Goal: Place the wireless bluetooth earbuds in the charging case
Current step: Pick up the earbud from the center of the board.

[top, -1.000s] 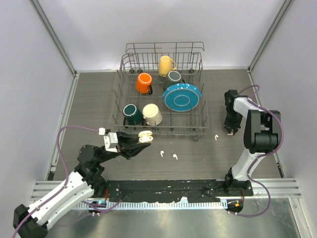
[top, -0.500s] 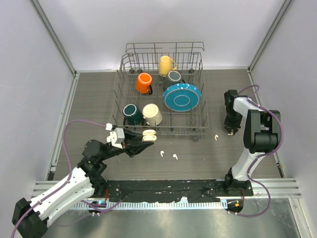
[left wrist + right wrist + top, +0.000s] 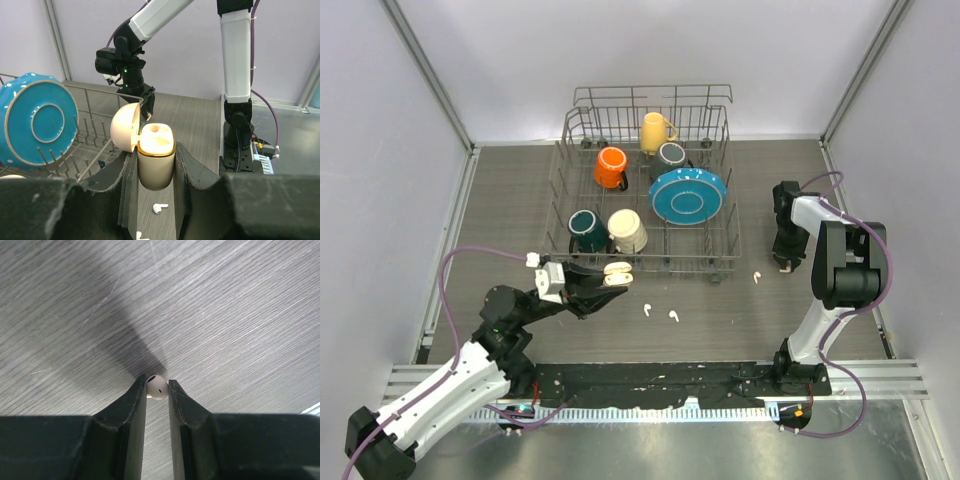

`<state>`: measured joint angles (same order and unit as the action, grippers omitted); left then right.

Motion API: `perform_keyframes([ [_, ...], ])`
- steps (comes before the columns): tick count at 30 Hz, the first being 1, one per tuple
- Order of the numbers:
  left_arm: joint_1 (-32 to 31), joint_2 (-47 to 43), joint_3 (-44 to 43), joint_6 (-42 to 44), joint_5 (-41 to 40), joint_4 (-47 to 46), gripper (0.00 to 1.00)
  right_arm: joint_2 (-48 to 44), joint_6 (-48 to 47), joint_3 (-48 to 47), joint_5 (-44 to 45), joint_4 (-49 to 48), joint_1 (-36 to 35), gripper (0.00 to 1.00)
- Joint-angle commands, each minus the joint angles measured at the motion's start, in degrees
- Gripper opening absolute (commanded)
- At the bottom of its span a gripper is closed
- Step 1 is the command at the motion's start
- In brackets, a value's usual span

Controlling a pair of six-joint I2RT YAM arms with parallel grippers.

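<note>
My left gripper (image 3: 607,281) is shut on an open cream charging case (image 3: 155,156), lid hinged to the left, held above the table just in front of the rack; the case also shows in the top view (image 3: 614,274). Two white earbuds (image 3: 647,310) (image 3: 673,316) lie on the table to its right; one shows below the case in the left wrist view (image 3: 159,207). A third earbud (image 3: 756,277) lies nearer the right arm. My right gripper (image 3: 786,264) points down at the table, shut on a fourth earbud (image 3: 157,386) at its fingertips (image 3: 140,390).
A wire dish rack (image 3: 725,240) stands at the back centre with a teal plate (image 3: 687,195) and orange (image 3: 610,167), yellow (image 3: 655,131), dark green (image 3: 586,229) and cream (image 3: 627,231) mugs. Walls close in on both sides.
My left gripper with the open case shifted slightly, swinging a little right then back left. The right arm and loose earbuds have not moved.
</note>
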<state>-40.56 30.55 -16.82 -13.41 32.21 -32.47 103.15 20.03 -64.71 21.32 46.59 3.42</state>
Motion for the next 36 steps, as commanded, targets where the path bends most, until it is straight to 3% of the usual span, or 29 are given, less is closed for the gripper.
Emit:
perform_keyframes([
  [1,-0.2,-0.8,0.2,0.6,0.3,-1.0,0.0,0.6,-0.5,-0.1,-0.5,-1.6,-0.4,0.07],
  [14,-0.1,-1.4,0.1,0.2,0.4,-0.6,0.0,1.7,-1.3,0.1,-1.5,-1.5,-0.9,0.12],
  [18,-0.2,-1.7,0.1,0.0,0.1,-0.5,0.0,1.7,-1.1,0.2,-1.5,-1.4,-1.0,0.2],
  [36,-0.1,-3.3,0.2,-0.1,-0.8,1.3,0.0,1.3,-0.7,-0.1,-2.2,-1.9,-1.0,0.34],
])
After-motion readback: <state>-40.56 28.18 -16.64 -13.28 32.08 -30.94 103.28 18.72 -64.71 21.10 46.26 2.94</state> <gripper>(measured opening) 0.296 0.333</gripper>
